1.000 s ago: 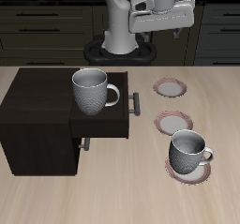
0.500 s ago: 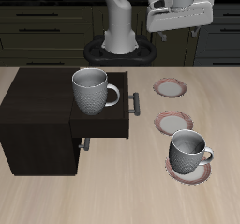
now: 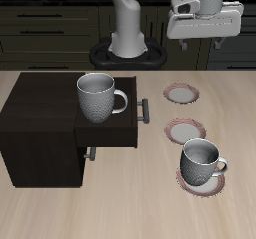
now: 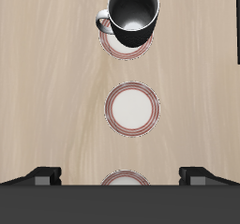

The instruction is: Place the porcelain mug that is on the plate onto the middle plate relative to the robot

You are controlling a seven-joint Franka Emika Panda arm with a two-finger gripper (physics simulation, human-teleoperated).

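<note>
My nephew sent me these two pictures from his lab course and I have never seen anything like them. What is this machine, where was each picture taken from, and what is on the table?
These are computer-simulated pictures of a robot arm with a two-finger gripper at a wooden table. One picture looks at the table from the front and above. The other is taken by a camera on the gripper itself, looking straight down.

On the table are three identical small plates in a row. The one nearest the front edge, the plate, carries the porcelain mug. The middle plate and the far plate are bare. Beside them is a dark cabinet with a larger look-alike mug in its open drawer.

The gripper hangs high above the table, open, holding nothing.
</note>
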